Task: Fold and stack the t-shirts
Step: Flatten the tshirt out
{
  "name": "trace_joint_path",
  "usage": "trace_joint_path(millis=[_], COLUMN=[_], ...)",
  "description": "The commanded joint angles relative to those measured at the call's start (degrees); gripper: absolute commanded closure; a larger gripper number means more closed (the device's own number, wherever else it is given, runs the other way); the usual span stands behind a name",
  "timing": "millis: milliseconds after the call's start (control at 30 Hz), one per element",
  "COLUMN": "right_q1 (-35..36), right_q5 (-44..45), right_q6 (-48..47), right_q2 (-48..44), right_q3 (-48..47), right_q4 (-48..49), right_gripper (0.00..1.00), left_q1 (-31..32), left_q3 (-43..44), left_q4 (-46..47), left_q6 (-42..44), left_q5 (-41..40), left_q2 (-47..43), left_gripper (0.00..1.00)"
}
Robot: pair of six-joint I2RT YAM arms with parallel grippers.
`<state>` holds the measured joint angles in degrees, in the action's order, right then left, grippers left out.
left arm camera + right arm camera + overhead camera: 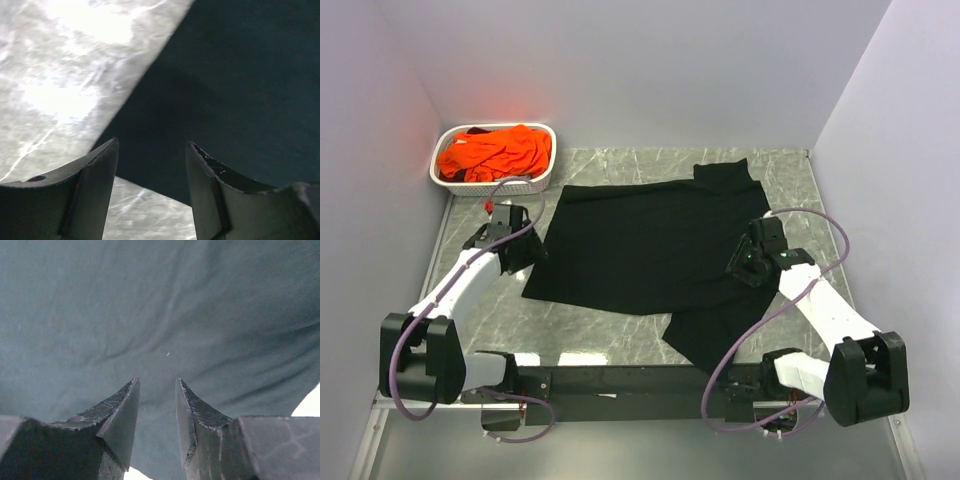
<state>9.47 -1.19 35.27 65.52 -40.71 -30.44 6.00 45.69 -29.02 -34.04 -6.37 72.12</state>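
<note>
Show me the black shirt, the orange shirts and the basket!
black shirt (640,245), top view, middle of its body
orange shirts (495,152), top view, top of the pile
basket (552,158), top view, right rim

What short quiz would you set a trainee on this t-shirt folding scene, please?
1. True or false: the black t-shirt is already folded into a small square.
2. Where do the orange t-shirts lie? A) in the white basket; B) on the black t-shirt; C) between the two tools.
3. Which tool hovers at the black t-shirt's edge, with bare table in its own view?

Key: 1 false, it lies spread out. 2 A. 3 the left tool; the right tool is over the cloth itself.
</note>
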Motion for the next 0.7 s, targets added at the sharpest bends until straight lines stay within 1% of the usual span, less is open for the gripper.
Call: trace_joint_path(millis=[0,67,100,133,167,200,233,267,300,400,467,533,567,600,633,667], right_q1=[2.04,2.04,2.13,2.04,1.95,1.95,1.95,1.86,1.86,1.17,-0.24,-3.57,-5.41,-8.65,-10.34,-11.57], right_q5=[-1.44,0.48,1.1,4.76,5.93,6.89,7.69,7.87,8.13,9.63,10.15,10.33,9.03,7.88,6.83,6.21], right_q6=[0.33,0.86,0.77,0.68,0.77,0.86,1.47,1.91,2.43,4.8,4.99,4.64,4.2,3.24,2.71,2.27], right_q2=[-0.56,-2.14,-2.58,-3.2,-3.55,-4.25,-4.69,-5.13,-6.09,-6.81,-6.37,-5.58,-5.23,-4.53,-4.17,-3.73], right_q3=[0.8,1.94,2.12,2.3,2.56,2.74,3.0,3.61,4.05,3.45,3.01,3.52,4.05,4.58,5.19,5.9], right_q4=[-1.55,-2.87,-5.14,-6.12,-7.17,-8.75,-9.37,-9.81,-10.6,-11.92,-12.01,-10.62,-9.65,-6.6,-4.83,-3.16], right_gripper=[0.57,0.54,0.52,0.5,0.48,0.43,0.41,0.38,0.33,0.24,0.25,0.31,0.36,0.39,0.42,0.49], left_q1=[2.17,2.79,2.79,2.79,2.7,2.61,1.92,1.39,0.77,-1.86,-3.88,-5.64,-5.82,-5.82,-7.56,-7.93], left_q3=[3.52,3.53,3.09,2.91,2.65,2.13,1.77,0.99,0.54,-1.74,-3.49,-4.47,-4.91,-5.08,-5.0,-5.0], left_q4=[-1.22,-2.09,-2.45,-3.41,-3.68,-4.12,-4.82,-5.08,-5.17,-5.18,-4.3,-3.42,-2.98,-2.19,-1.84,-1.49], left_q6=[-1.81,-2.52,-3.22,-3.57,-4.1,-4.97,-5.33,-5.68,-6.12,-6.21,-6.21,-5.86,-5.6,-5.42,-5.16,-4.9], left_q5=[0.4,-0.13,-1.44,-2.49,-3.81,-5.74,-6.45,-6.72,-6.81,-6.55,-6.46,-4.89,-4.53,-4.09,-3.57,-3.04], left_q2=[0.92,1.36,1.36,1.27,0.92,0.75,0.48,-0.04,-0.31,-1.45,-1.63,-0.84,-0.4,-0.05,0.39,1.26], left_gripper=[0.39,0.39,0.39,0.38,0.38,0.38,0.38,0.38,0.37,0.35,0.34,0.33,0.33,0.33,0.33,0.33])
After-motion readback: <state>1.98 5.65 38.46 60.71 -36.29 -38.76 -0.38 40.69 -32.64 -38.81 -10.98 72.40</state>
